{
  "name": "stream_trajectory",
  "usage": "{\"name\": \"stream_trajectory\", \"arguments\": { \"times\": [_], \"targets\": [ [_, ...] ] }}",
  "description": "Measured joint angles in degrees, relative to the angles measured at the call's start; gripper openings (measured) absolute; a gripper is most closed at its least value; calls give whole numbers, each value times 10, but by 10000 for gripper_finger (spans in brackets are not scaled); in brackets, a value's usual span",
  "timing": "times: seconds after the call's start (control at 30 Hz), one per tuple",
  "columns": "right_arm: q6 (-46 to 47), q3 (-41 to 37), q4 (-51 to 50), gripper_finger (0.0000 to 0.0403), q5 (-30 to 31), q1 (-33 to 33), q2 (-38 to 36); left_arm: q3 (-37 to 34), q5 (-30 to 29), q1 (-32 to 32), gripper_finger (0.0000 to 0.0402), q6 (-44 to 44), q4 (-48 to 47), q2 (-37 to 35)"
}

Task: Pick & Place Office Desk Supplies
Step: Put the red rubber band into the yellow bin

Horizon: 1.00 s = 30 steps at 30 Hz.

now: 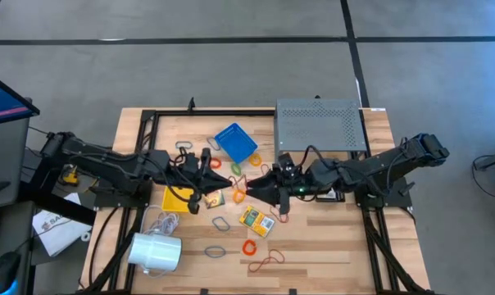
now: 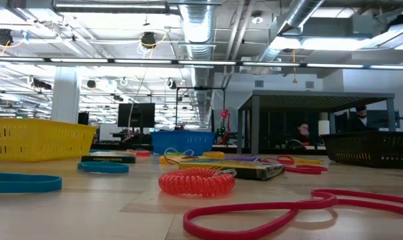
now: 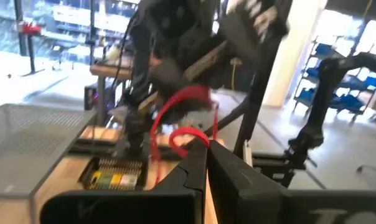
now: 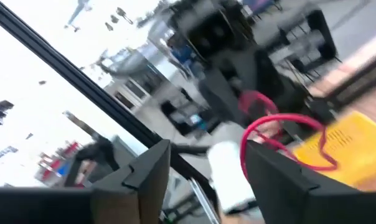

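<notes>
Bright overhead light — blurred wrist views

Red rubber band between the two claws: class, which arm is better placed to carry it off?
Left: the left claw is shut on the red rubber band; the right claw stands open.

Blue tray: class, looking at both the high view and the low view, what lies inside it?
From above, the blue tray shows only its own blue floor, with nothing visible inside. In the low view, its near wall covers the inside.
</notes>
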Motion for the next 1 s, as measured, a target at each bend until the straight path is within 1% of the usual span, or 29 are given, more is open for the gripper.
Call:
{"name": "stream_trajectory", "arguments": {
  "times": [0.13,0.43,0.63,0.7,0.8,1.0],
  "targets": [
    [0,0,19,204,0,-5,0,0,-22,0,0,0,-48,-29],
    [-2,0,37,175,0,-7,0,0,-38,0,0,-1,-88,-81],
    [-4,0,89,162,-4,-7,0,0,-46,-1,0,-2,-94,-115],
    [-8,0,100,160,-4,-9,0,0,-46,-1,0,-1,-110,-129],
    [-8,0,102,160,-11,-15,0,0,-51,-1,0,-1,-128,-146],
    [2,0,102,160,-21,-27,0,0,-52,-1,0,-1,-124,-170]
  ]
}}
